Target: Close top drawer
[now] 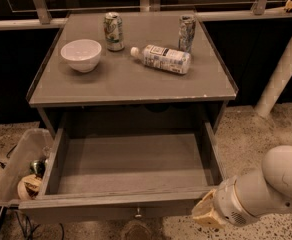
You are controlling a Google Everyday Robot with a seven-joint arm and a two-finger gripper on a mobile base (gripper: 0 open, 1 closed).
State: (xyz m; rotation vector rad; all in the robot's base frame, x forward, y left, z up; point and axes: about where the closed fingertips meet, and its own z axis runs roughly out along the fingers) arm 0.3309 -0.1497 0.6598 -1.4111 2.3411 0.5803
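The top drawer (131, 159) is a wide, shallow grey drawer pulled far out of the grey cabinet, and its inside is empty. Its front panel (111, 206) runs along the bottom of the view, with a small metal knob (137, 214) at its middle. My white arm comes in from the lower right. My gripper (204, 215) sits at the right end of the front panel, close against it. Only its tan tip shows past the wrist.
On the cabinet top (131, 84) stand a white bowl (81, 55), two cans (114, 31) (186, 33) and a lying bottle (161, 59). A translucent bin (16, 169) with rubbish stands left of the drawer. A white pole (283, 69) leans at right. The floor is speckled.
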